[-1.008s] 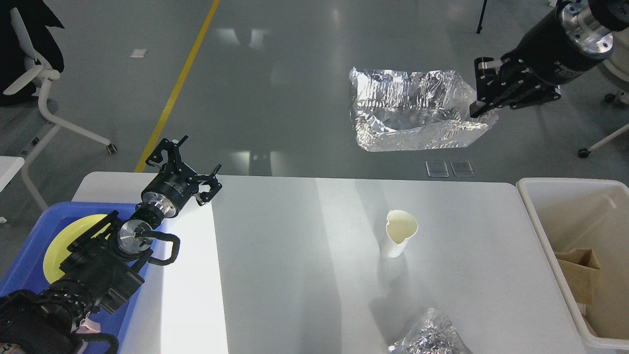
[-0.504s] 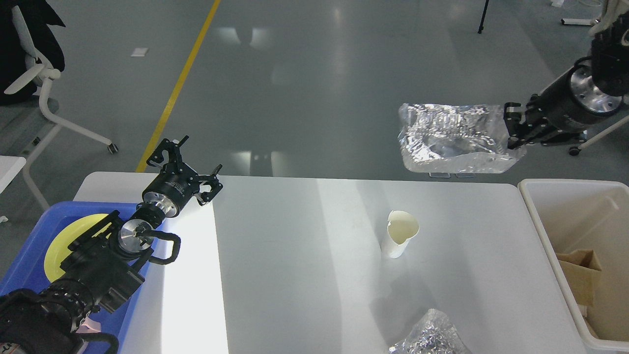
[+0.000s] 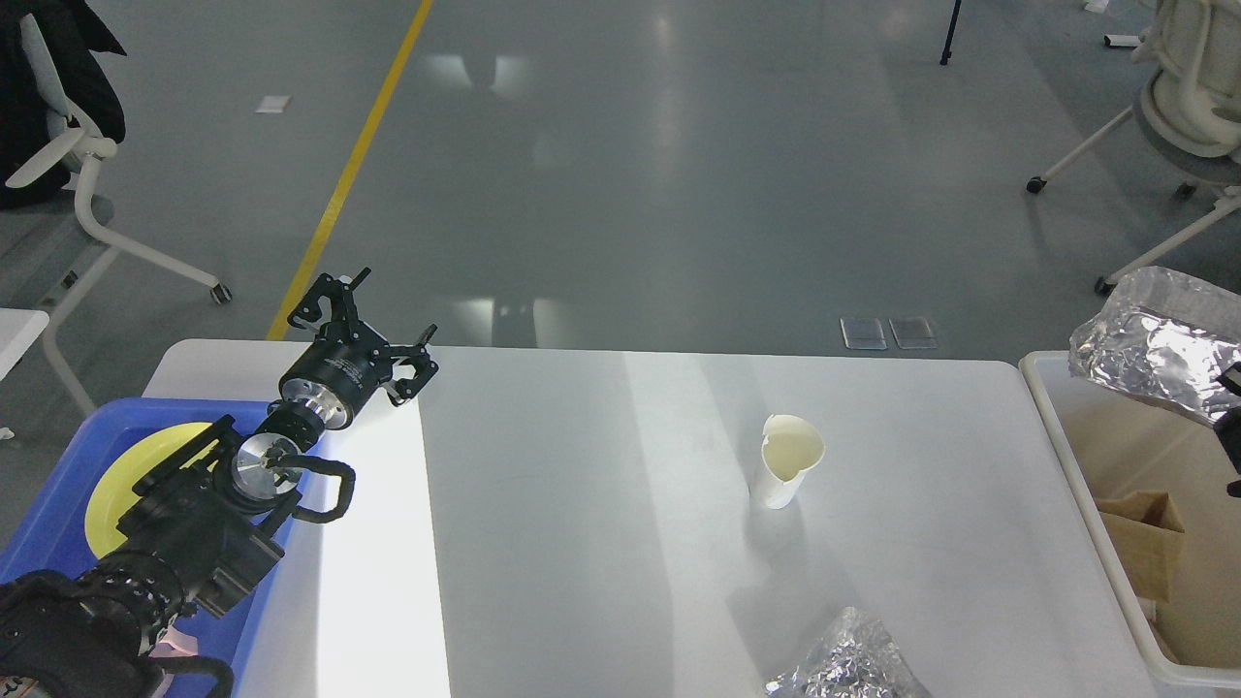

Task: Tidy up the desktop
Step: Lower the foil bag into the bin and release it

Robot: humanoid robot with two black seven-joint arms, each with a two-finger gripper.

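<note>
The white desktop (image 3: 582, 504) carries a dented white paper cup (image 3: 790, 460) standing right of centre and a crumpled foil wad (image 3: 843, 664) at its front edge. My left gripper (image 3: 373, 328) hovers open over the desktop's far left corner, holding nothing. Only a few dark parts of my right gripper (image 3: 1233, 402) show at the right edge. They are shut on a large crinkled foil sheet (image 3: 1154, 344), which hangs above the off-white tub (image 3: 1042, 393).
The tub stands off the desktop's right end and holds a brown paper bag (image 3: 1144, 543). A blue tray (image 3: 48, 523) with a yellow plate (image 3: 121, 485) lies under my left arm. Wheeled chairs stand on the floor at far left (image 3: 87, 174) and far right (image 3: 1183, 107).
My right arm has swung right and down with the foil sheet, from above the floor behind the desktop to above the tub. The left arm has not moved.
</note>
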